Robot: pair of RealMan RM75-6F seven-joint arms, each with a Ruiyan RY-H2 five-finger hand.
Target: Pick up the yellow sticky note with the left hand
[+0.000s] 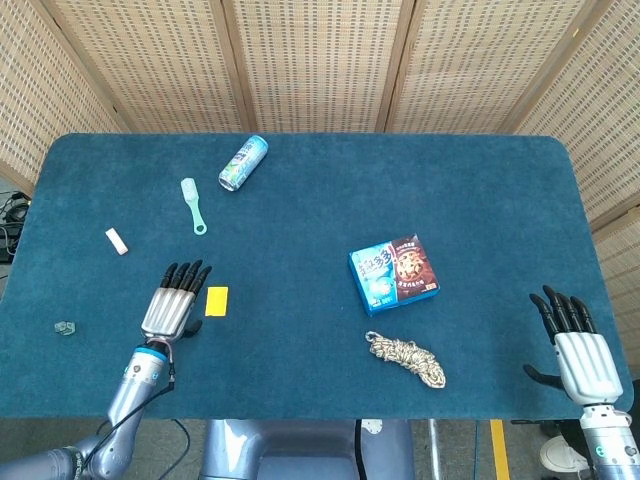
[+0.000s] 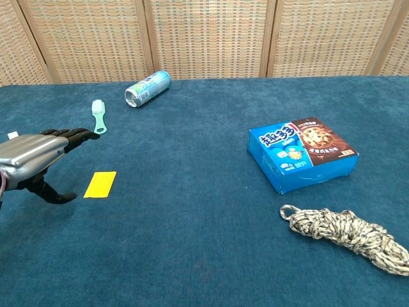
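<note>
Head view, blue carpeted table, wicker screens

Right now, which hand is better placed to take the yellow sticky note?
Left. The left hand is open just beside the yellow sticky note, not touching it. The right hand is open at the near right table edge, to the right of the cookie box and rope.

Woven rattan screen panels back a blue-carpeted table, apparently evenly lit.
</note>
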